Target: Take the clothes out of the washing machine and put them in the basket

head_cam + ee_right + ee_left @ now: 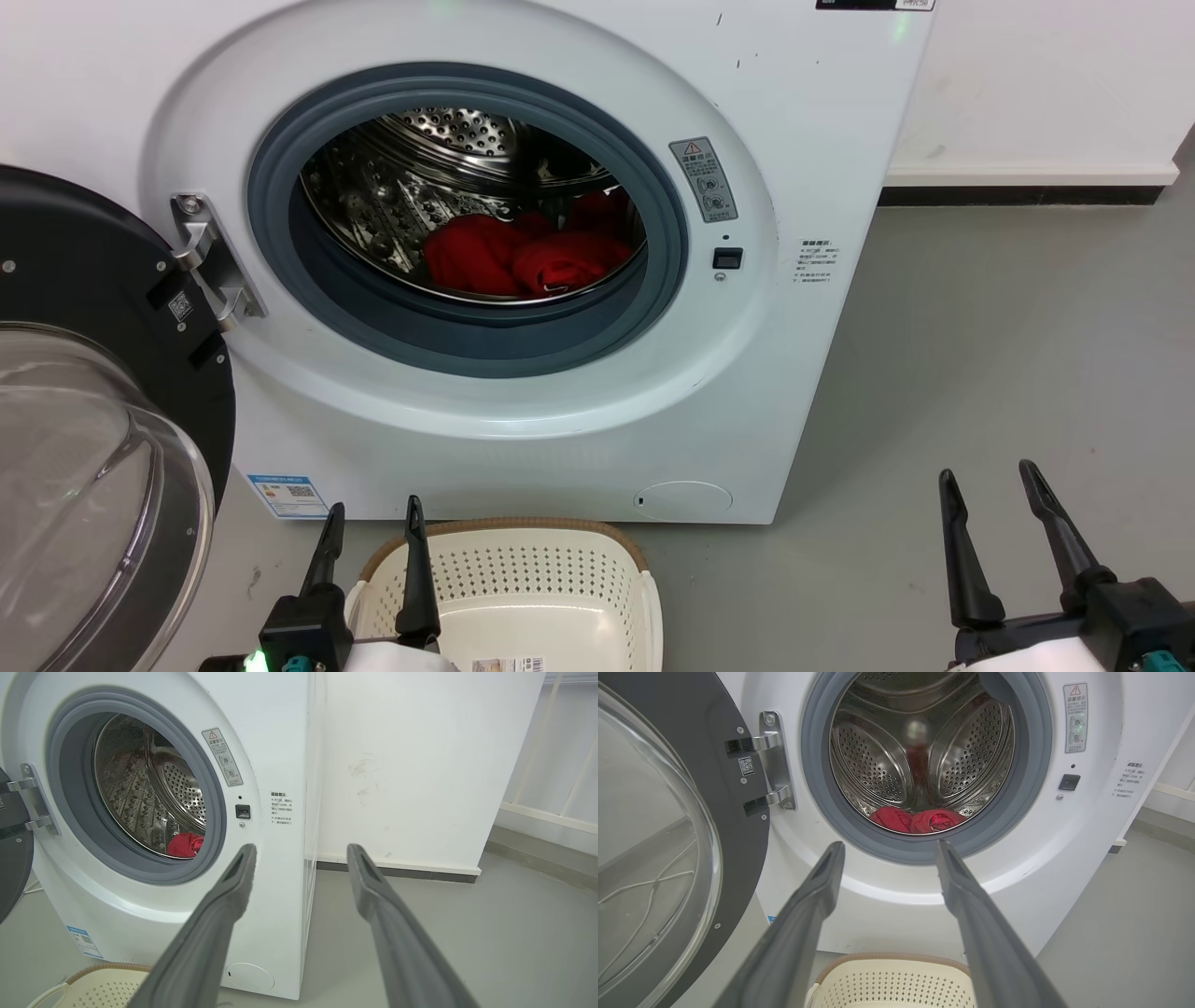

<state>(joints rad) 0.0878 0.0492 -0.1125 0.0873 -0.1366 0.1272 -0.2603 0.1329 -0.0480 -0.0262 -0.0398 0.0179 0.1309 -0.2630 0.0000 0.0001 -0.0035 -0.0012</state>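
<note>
I note the door (93,280) swung wide at 9 o'clock of the washer (523,420). The clothes (523,257) lie heaped at the drum's (401,196) 6 o'clock. The basket (523,569) stands on the floor (980,355) at the washer's 6 o'clock. In the head view, left gripper (374,506) at 8 o'clock and right gripper (988,470) at 4 o'clock: both spread, gripping nothing.

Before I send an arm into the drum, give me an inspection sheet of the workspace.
Surface: smooth grey floor.
Job's things: washing machine with door swung open to the left; red clothes bunched at the bottom of the drum; basket on the floor before it, no clothes in its visible part.
Clutter: nothing seen.
Grippers: left gripper open, by the basket; right gripper open, over the floor; both hold nothing.
Cables: white cable on the floor at left, behind the door.
Surroundings: white wall, dark skirting, to the right.
</note>
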